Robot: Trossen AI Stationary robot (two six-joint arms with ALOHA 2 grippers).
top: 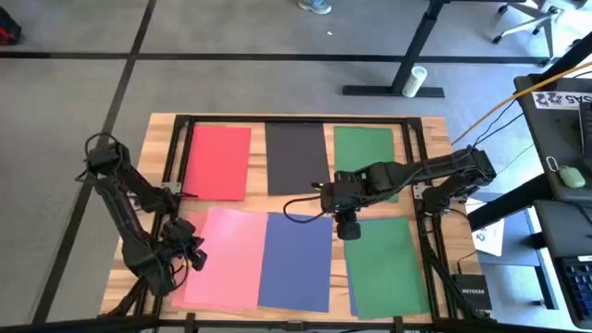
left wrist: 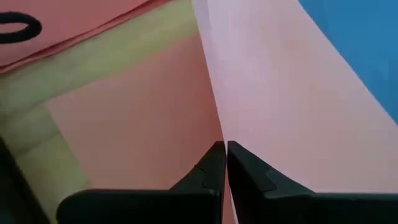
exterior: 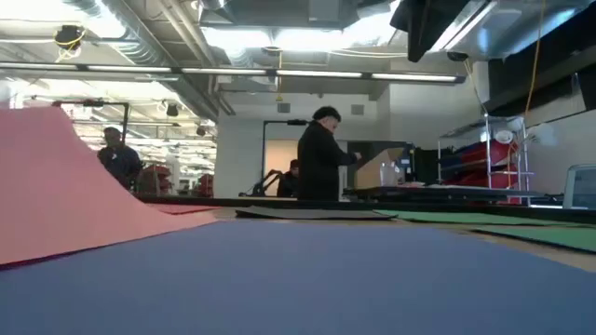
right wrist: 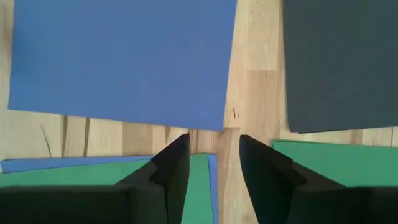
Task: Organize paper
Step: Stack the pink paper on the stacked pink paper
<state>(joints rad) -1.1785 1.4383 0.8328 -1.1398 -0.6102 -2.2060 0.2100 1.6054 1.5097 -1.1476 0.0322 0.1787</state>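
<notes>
Left fingers (left wrist: 225, 163) pinching thin matte pink sheet (left wrist: 292, 106), edge lifted

Sheets of paper lie on the wooden table (top: 157, 139): one red sheet (top: 219, 162), one black sheet (top: 296, 157) and one green sheet (top: 363, 148) across the upper row, two overlapping pink sheets (top: 227, 259), one blue sheet (top: 296, 264) and a second green sheet (top: 388, 268) below. Two robot arms work over them. Two people stand in the room behind.
</notes>
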